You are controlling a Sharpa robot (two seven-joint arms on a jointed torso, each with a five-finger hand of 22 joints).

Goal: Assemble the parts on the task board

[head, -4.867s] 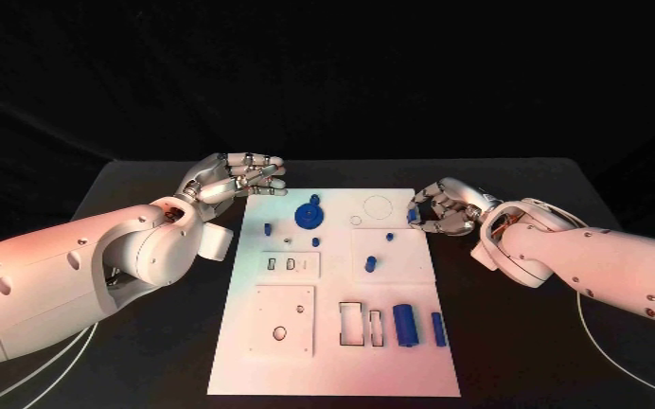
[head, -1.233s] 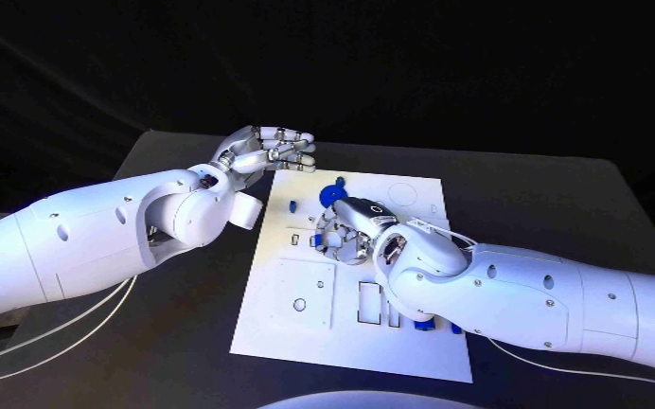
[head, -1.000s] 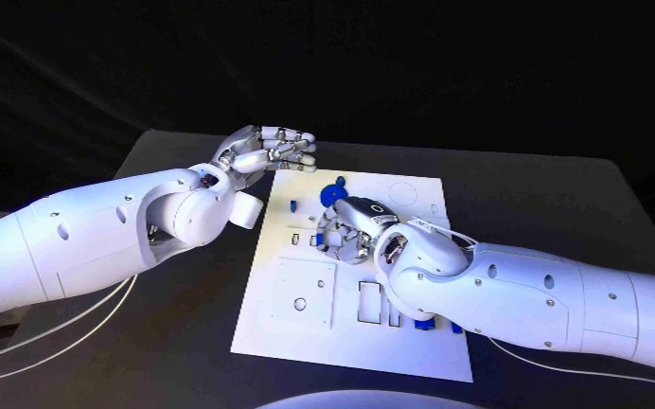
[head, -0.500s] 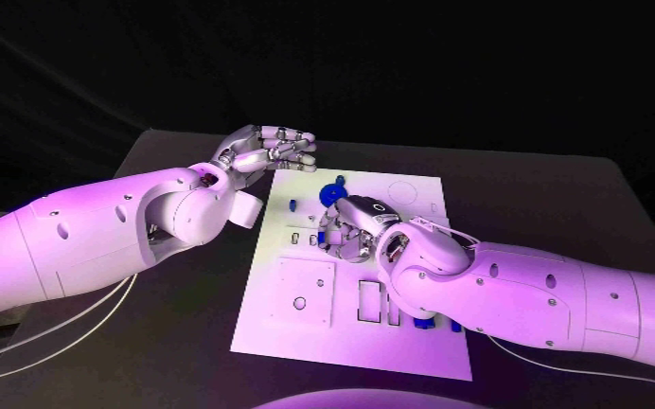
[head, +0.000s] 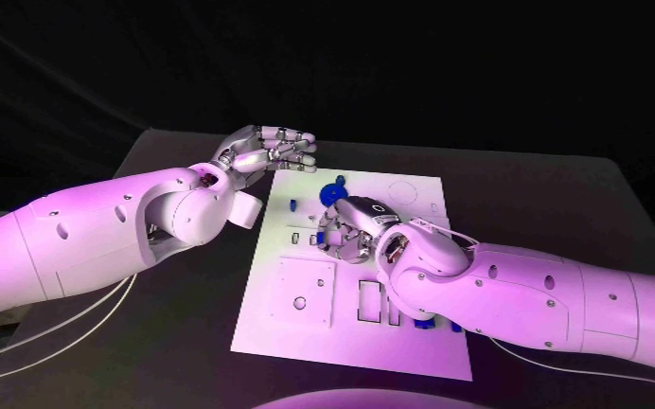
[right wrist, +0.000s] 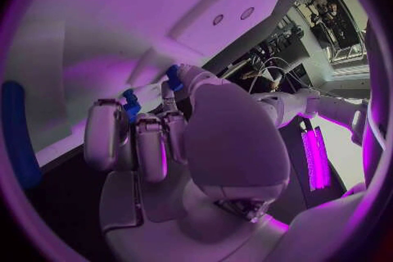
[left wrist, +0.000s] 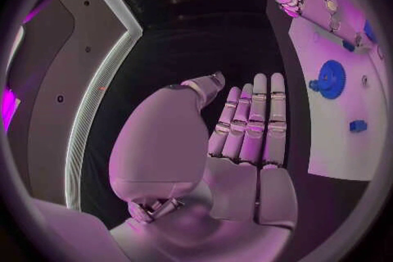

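The white task board (head: 293, 328) lies in the middle of the black table. A blue gear (head: 332, 195) sits at its far end, and longer blue parts (head: 411, 319) lie near its right edge by my right forearm. My right hand (head: 352, 229) is above the board's middle with its fingers curled. Its thumb and a finger pinch a small blue part (right wrist: 173, 77), and another small blue piece (right wrist: 131, 105) lies by the fingertips. My left hand (head: 266, 152) hovers beyond the board's far left corner, fingers straight and close together, holding nothing.
The board carries rectangular slots (head: 368, 301) and a square plate with a hole (head: 299, 303) at its near end. From the left wrist, the gear (left wrist: 331, 70) and a small blue block (left wrist: 357, 125) show on the board. Bare black table (head: 546, 201) lies to the right of the board.
About five seconds ago my right hand was at the board's right edge; now it is above the board's middle. In the last second it has hardly moved. The left hand keeps its pose.
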